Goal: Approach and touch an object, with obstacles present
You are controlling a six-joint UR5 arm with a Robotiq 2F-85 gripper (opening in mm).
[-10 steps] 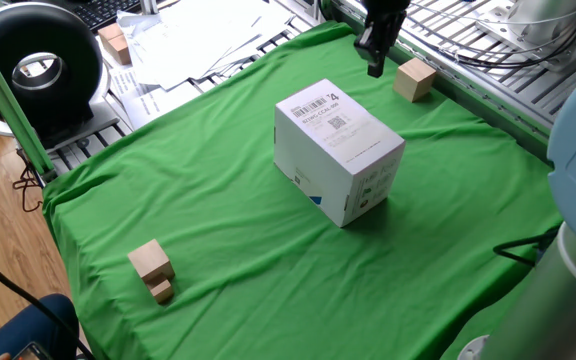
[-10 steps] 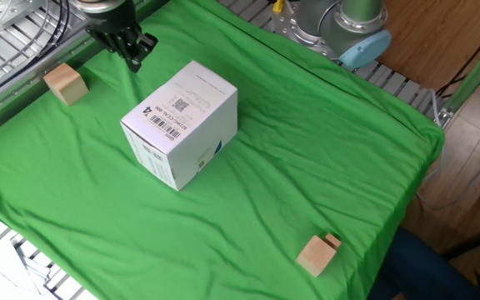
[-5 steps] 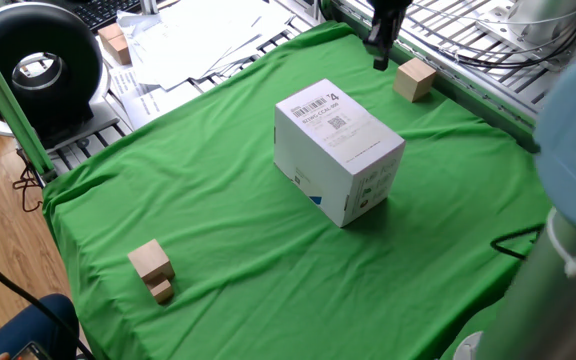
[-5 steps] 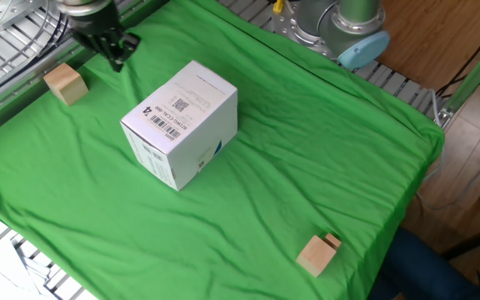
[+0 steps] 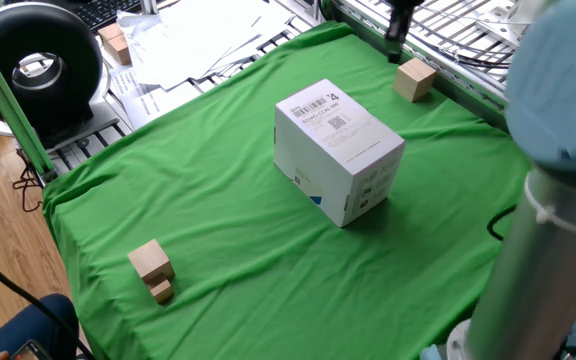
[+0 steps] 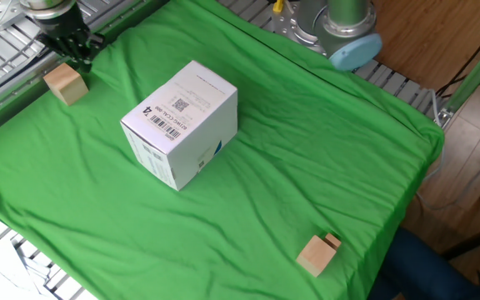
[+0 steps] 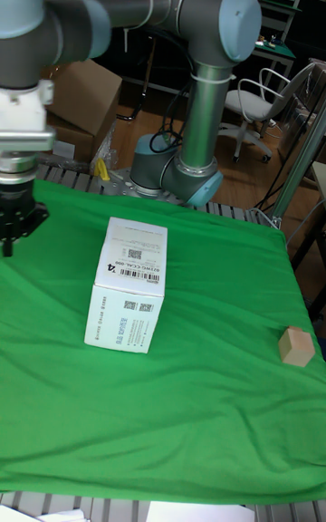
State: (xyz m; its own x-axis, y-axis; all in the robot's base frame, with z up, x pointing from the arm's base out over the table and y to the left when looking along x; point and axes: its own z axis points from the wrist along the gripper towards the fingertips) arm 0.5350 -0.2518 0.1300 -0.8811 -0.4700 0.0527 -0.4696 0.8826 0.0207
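The object, a small tan wooden cube [image 5: 415, 79], sits near the far edge of the green cloth and also shows at the left edge as the cube [image 6: 65, 84]. My gripper [image 5: 394, 52] hangs just beside and slightly above it, its dark fingers drawn together into one narrow tip with nothing held. In the other fixed view the gripper [image 6: 77, 58] is right behind the cube; whether it touches cannot be told. The obstacle, a white cardboard box [image 5: 338, 150] with barcode labels, stands mid-cloth, apart from the gripper. The tall fixed view shows the gripper [image 7: 11, 234] at the left edge and no cube.
A joined pair of tan blocks [image 5: 152, 268] lies near the front left corner, also visible as the blocks [image 6: 318, 252]. My arm's grey column [image 5: 543, 230] fills the right foreground. Metal grating [image 6: 2, 33] borders the cloth beyond the cube. Papers [image 5: 203, 40] lie off the cloth.
The gripper has moved away from the white box toward the cube, along the cloth's far edge. The arm's elbow has swung further into one fixed view. The cube and box stayed still.
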